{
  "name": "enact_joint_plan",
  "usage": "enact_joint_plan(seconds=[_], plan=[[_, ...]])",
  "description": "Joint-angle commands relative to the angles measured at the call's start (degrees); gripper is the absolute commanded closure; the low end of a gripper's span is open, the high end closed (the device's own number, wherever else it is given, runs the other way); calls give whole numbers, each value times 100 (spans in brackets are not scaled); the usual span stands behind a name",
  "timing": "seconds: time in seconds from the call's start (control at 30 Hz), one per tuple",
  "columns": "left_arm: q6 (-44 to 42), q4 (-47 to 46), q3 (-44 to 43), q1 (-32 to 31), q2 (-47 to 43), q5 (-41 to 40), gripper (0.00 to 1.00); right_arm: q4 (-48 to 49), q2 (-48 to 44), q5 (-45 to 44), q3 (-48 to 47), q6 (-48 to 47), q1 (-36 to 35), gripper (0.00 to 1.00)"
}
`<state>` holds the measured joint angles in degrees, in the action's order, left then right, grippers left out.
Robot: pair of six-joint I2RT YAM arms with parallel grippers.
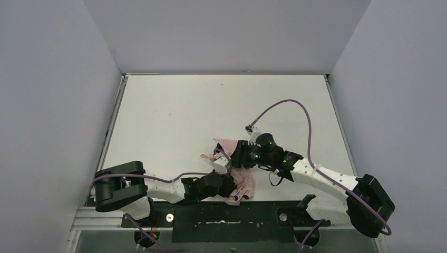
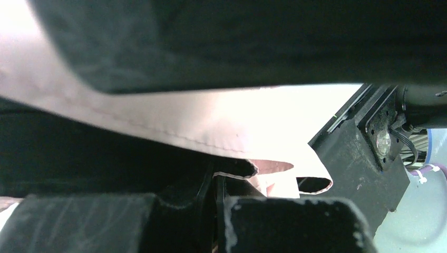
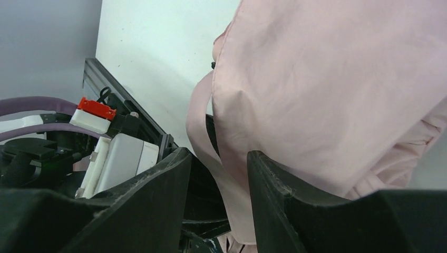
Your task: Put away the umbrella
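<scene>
Plainly, the umbrella (image 1: pixel 241 184) is a rumpled heap of pale pink cloth. It lies on the table (image 1: pixel 174 116) close to the near edge, about midway between the side walls (image 1: pixel 58 105). We see soft folds and a stitched hem in the wrist views, and a small pink end sticks out on the left of the heap (shaft and ribs do not show from above).

The left gripper (image 1: pixel 225 179) reaches in from the left and lies against the near part of the cloth. The right gripper (image 1: pixel 238 155) comes from the right and meets the far part. In the right wrist view its fingers (image 3: pixel 158 184) stand partly open with a band of pink cloth running down through the gap, so we read it as closing on the umbrella but not yet pinching it. In the left wrist view the hem crosses just above two dark fingers (image 2: pixel 79 221) that nearly meet, yet we cannot tell whether they hold any cloth.

As for edges, the heap sits just beside the black rail (image 1: pixel 226 216) that runs along the near side, and its nearest fold reaches almost to it. Beyond the grippers the white table runs wide toward the far edge and out to both sides. A purple cable (image 1: pixel 295 105) from the right arm arcs over that far part.
</scene>
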<state>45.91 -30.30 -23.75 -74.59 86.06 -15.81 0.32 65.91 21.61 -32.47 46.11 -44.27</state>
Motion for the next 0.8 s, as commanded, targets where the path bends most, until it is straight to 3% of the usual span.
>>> enact_joint_plan(seconds=[0.0,0.13,0.43,0.57,0.77], plan=[[-23,-169,29,-56,-91,70,100,790,165,472,-214,21,33,57],[-21,-153,28,-65,-100,72,100,956,365,675,-194,82,32,65],[6,-205,69,-59,-79,-3,100,494,-98,469,39,41,86,99],[7,-226,55,-56,-71,21,100,-419,-916,104,187,-36,92,100],[31,-288,98,-56,-63,-3,100,-1596,-2192,219,583,257,28,100]])
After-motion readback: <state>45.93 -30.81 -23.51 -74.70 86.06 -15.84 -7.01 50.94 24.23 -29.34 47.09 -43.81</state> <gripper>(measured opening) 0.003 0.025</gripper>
